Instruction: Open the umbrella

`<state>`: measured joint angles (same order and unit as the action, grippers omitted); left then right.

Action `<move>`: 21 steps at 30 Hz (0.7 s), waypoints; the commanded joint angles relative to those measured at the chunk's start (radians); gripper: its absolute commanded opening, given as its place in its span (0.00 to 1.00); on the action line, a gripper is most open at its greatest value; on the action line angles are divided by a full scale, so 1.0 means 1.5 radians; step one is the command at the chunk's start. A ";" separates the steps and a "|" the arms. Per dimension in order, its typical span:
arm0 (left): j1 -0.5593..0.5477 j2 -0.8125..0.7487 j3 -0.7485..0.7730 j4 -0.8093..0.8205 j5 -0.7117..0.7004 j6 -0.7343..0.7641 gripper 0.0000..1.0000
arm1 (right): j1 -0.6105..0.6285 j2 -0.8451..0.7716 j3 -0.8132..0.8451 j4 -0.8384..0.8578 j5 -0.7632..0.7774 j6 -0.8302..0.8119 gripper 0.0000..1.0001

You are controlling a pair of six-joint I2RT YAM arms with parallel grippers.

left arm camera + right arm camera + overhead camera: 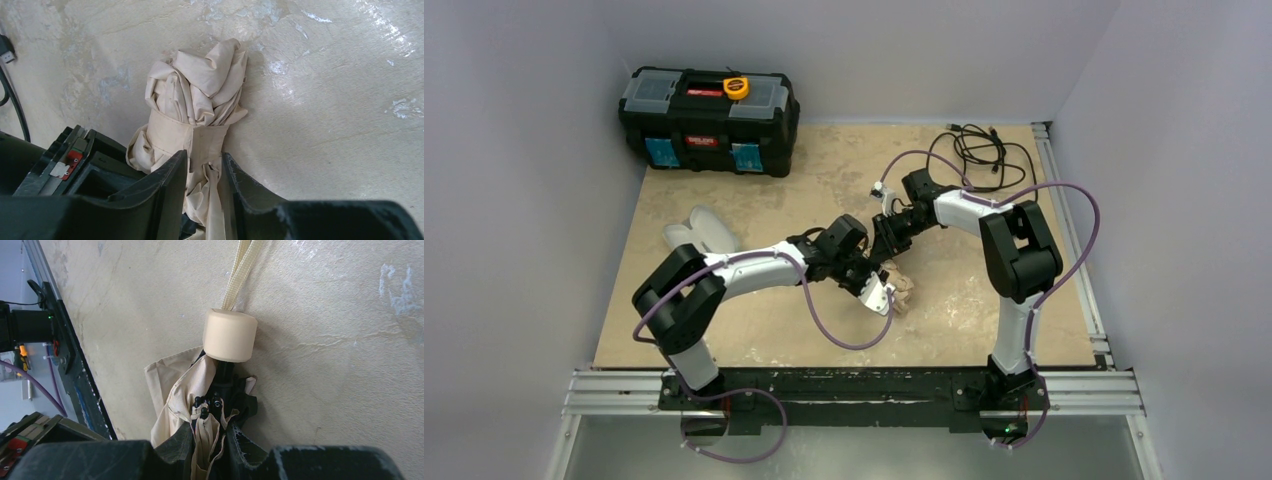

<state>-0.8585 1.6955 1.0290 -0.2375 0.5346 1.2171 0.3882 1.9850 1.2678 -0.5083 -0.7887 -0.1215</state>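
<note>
Two hands on the umbrella (904, 293) and it's nowhere near open, that's the short version.

Top view: it lies in the middle of the bench (774, 200), a small tan lump mostly hidden under the arms. The left hand (872, 290) and right hand (887, 248) meet over it from opposite sides. A toolbox (709, 120) sits at the far left corner, a pale sleeve (699, 232) lies left of the arms, and some cables (979, 150) are coiled at the far right. All three are well apart from the action.

Left wrist: the fingers (167, 185) are part open around the crumpled canopy, with fabric bunched between them. A band (180, 132) of the same fabric wraps round the bundle just past the fingertips. I can't tell whether it's fastened.

Right wrist: this hand is pinched narrow, on the folds and black ribs just below the knob (230, 335). The knob rests against the bench with its loop (242, 267) trailing away. Only a stub of black shaft shows, so it looks collapsed.

Progress, as I read it: the knob end is gripped and that's all. Left to do is free the band if it's holding, pull the shaft out, then push the runner until the canopy spreads.
</note>
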 commanded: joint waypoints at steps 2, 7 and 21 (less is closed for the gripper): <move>-0.002 0.030 0.021 0.011 0.003 0.012 0.31 | 0.007 0.017 -0.023 -0.014 0.071 -0.054 0.00; -0.003 0.041 0.020 0.009 0.009 0.025 0.23 | 0.006 0.019 -0.023 -0.013 0.070 -0.051 0.00; -0.032 0.067 0.004 0.078 -0.040 -0.031 0.00 | 0.007 0.032 -0.030 0.001 0.064 -0.036 0.00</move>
<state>-0.8860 1.7638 1.0348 -0.1596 0.4744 1.1961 0.3859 1.9862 1.2675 -0.5117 -0.7868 -0.1287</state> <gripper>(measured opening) 0.023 0.185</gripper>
